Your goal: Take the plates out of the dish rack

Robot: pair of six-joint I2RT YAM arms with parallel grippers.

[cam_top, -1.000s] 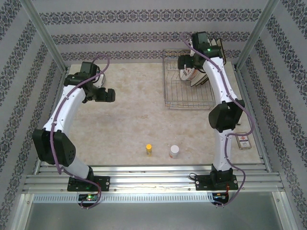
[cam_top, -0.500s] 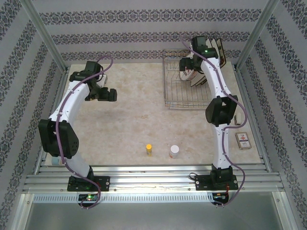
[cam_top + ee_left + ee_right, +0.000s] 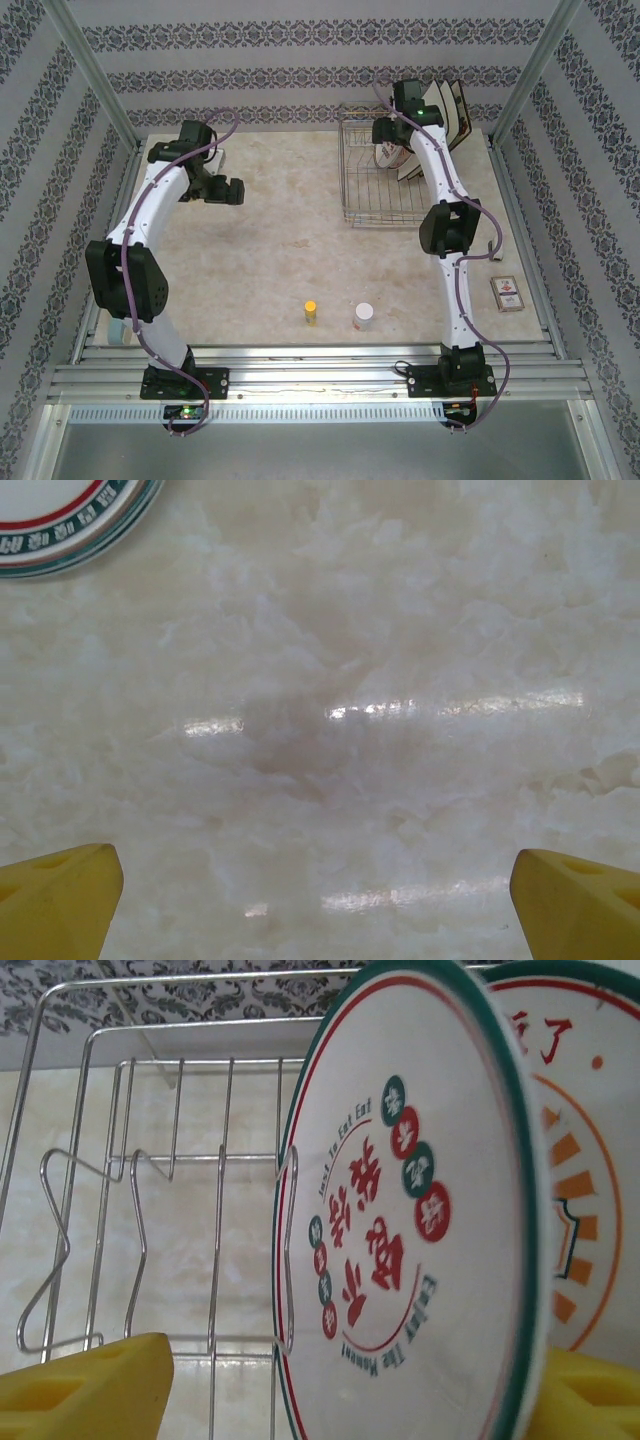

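The silver wire dish rack [image 3: 380, 200] stands at the back right of the table. A round white plate [image 3: 400, 1220] with a green rim and red characters stands upright in it, with a second plate [image 3: 585, 1160] close behind. Square plates [image 3: 452, 108] lean at the rack's far right. My right gripper [image 3: 340, 1390] is open, its yellow fingers [image 3: 90, 1385] straddling the front plate's edge, the left one still apart from the plate's face. My left gripper [image 3: 320, 900] hangs open over bare table at the back left. The rim of a round plate [image 3: 60, 520] lies flat just beyond it.
A small yellow bottle [image 3: 311, 312] and a white jar [image 3: 363, 316] stand near the front middle of the table. A small box [image 3: 508, 294] lies at the right edge. Patterned walls close off the back and sides.
My right gripper has pushed further back into the rack onto the front plate, and its jaws have narrowed. My left arm has moved only a little.
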